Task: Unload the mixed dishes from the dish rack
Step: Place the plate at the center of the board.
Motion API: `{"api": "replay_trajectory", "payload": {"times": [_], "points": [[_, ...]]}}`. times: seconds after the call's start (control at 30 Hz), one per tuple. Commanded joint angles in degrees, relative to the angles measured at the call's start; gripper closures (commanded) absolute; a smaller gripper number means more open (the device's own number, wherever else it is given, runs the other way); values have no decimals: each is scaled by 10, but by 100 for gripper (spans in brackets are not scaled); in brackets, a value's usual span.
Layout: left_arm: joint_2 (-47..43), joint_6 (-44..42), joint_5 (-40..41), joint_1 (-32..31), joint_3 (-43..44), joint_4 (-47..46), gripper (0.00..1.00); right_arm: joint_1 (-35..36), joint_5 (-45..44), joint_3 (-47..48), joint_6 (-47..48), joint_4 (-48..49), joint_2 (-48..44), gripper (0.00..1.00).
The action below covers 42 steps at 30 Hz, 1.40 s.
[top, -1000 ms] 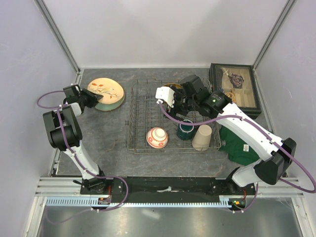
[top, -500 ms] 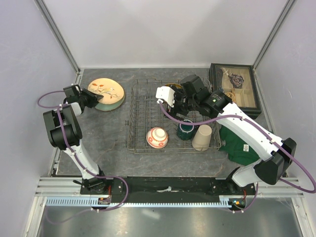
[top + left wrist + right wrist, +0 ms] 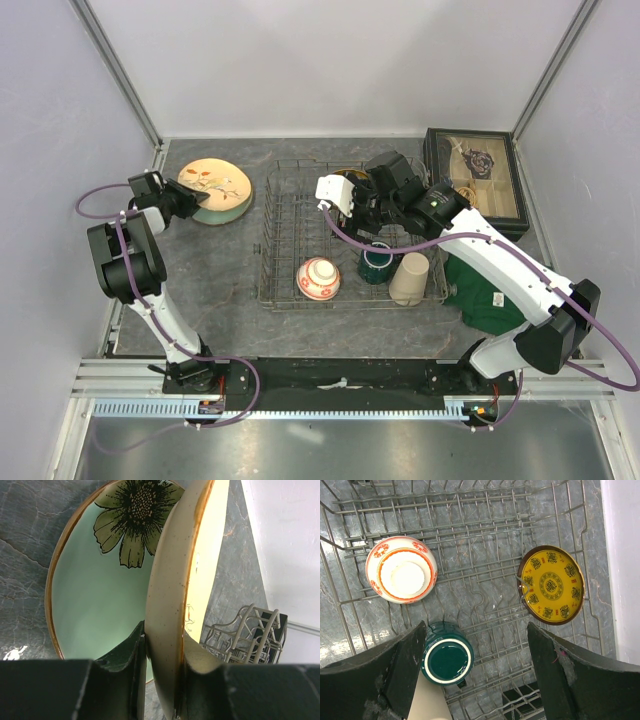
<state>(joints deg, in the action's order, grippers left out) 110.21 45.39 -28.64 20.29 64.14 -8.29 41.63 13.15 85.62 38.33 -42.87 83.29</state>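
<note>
— Hidden in the dish rack [image 3: 285, 230]?
— From above, the right arm [image 3: 480, 245] seemingly covers most of the gold-brown patterned plate [image 3: 551, 585] at its far side; the right wrist view's edge cuts the tall beige tumbler [image 3: 427, 705].

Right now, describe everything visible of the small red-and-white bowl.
The small red-and-white glazed bowl sits upside down, white foot up, ringed by an orange-red band with red motifs nearer the rim. It rests in the grey wire dish rack, near its front, apart from the dark green mug. No gripper touches it.
</note>
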Motion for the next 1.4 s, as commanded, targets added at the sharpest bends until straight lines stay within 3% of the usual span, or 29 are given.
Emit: {"api": "replay_trajectory", "payload": {"times": [0.0, 0.8, 1.37], "points": [[-9, -2, -27, 3, 38, -41, 72, -1, 0, 1, 2, 17, -12, 11], [-10, -53, -5, 3, 51, 33, 48, -2, 1, -16, 2, 24, -17, 11], [-30, -130, 47, 2, 104, 185, 45, -2, 9, -19, 0, 25, -20, 10]]}}
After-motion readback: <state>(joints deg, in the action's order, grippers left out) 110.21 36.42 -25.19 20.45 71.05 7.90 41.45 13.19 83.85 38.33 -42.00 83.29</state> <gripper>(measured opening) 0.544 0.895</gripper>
